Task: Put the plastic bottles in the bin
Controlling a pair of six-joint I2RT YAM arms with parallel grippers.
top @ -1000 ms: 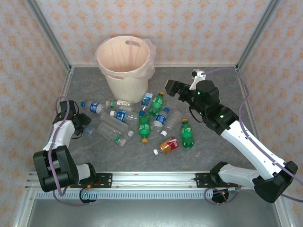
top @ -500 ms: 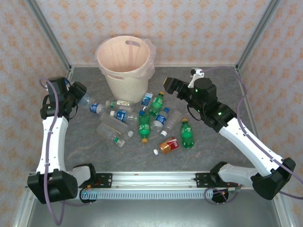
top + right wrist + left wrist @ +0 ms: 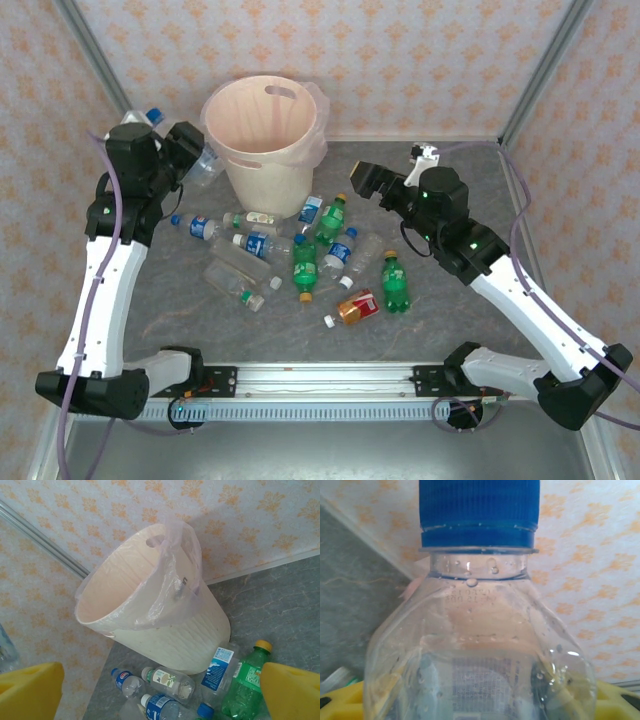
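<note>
Left fingers [image 3: 345, 699] clamp clear blue-capped bottle [image 3: 480, 645]; right fingers [image 3: 30, 692] apart; label unreadable.

Cream-beige bin [image 3: 262, 150], pinkish liner [image 3: 172, 575], green bottles [image 3: 397, 288] with yellow caps, blue-capped clear bottle [image 3: 480, 660], orange-floral walls [image 3: 420, 60], grey marbled table [image 3: 180, 320]

Grey marbled tbl [image 3: 250, 330]: bin [image 3: 265, 160] upright at back, btls [image 3: 303, 262] strewn in front, red-orange btl [image 3: 357, 307] nearest near edge.
</note>
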